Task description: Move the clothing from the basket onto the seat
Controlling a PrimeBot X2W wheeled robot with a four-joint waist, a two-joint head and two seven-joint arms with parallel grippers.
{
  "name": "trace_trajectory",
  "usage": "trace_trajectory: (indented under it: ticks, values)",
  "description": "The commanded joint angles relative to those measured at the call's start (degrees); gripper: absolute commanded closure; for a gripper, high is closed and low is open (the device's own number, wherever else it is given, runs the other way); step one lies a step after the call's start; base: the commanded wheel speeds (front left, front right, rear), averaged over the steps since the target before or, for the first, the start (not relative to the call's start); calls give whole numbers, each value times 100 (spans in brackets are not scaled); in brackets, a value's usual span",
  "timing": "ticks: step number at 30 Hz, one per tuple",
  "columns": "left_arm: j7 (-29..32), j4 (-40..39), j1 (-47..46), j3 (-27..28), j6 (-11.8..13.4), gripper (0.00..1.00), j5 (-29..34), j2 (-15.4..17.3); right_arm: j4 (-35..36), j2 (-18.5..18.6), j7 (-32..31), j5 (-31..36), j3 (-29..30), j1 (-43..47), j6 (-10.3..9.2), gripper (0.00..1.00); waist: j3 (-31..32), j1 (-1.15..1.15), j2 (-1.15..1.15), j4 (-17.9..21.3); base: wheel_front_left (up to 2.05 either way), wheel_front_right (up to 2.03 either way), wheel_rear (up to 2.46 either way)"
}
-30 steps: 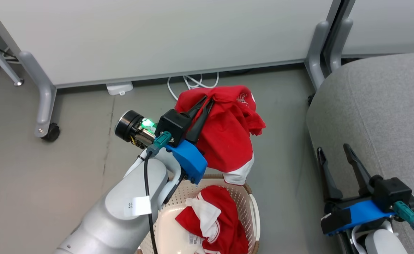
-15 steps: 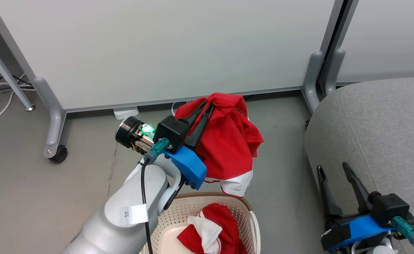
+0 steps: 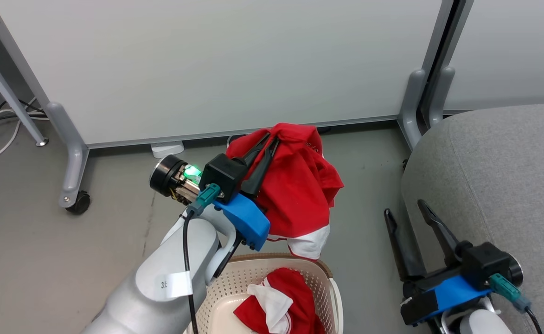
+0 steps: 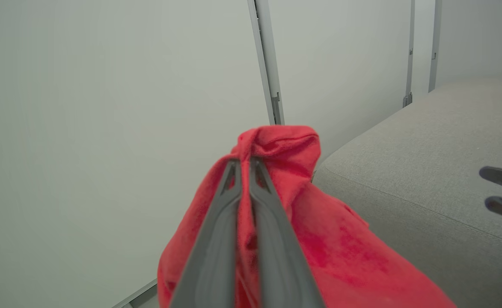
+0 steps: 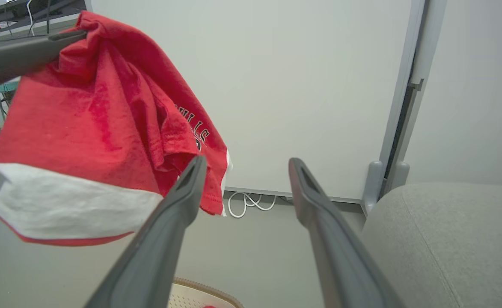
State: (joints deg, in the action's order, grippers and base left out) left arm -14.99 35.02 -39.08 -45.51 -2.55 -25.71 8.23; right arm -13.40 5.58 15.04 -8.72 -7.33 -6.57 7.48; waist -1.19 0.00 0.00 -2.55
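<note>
The clothing consists of two red garments. The nearer garment, red with white trim, lies crumpled inside the basket at the bottom centre of the head view. Its long axis cannot be determined from the folds.

The held garment hangs in the centre of the head view, above the basket's far rim and apart from it. The left pincer is clenched on a bunched fold at the top of this garment, with its fingers pointing toward the upper right of the frame. The garment's long axis runs vertically, from the pinched bunch down to a white hem band that points toward the basket. In the right wrist view the hem band sits at the lower left, and dark lettering shows on a fold left of centre.

The right pincer, at the lower right of the head view, is released: its jaws are spread and grasp nothing. Its fingers point up the frame, just beside the rounded edge of the seat, which occupies the right side. Grey floor separates the basket from the seat. A white partition panel stands farthest, across the top of the frame.
</note>
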Motion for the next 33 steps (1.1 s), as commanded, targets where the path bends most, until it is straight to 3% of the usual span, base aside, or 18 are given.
trace_trajectory:
  ticks: [1, 17, 33]
  values:
    - [-29, -29, 12, 24, -5, 100, 29, 12, 47, 76, 22, -25, -133, -149, 3, 0, -26, 0, 0, -7, 0, 0, 0]
    - [-29, -107, -174, 5, -25, 100, 148, -66, -190, 270, 22, -293, -1569, -1451, 3, 0, -307, 0, 0, -118, 0, 0, 0]
    - [-29, -265, -418, -65, -95, 100, 318, -301, -1268, 131, 21, -454, -2149, -2486, 3, 0, -691, 0, 0, -375, 0, 0, 0]
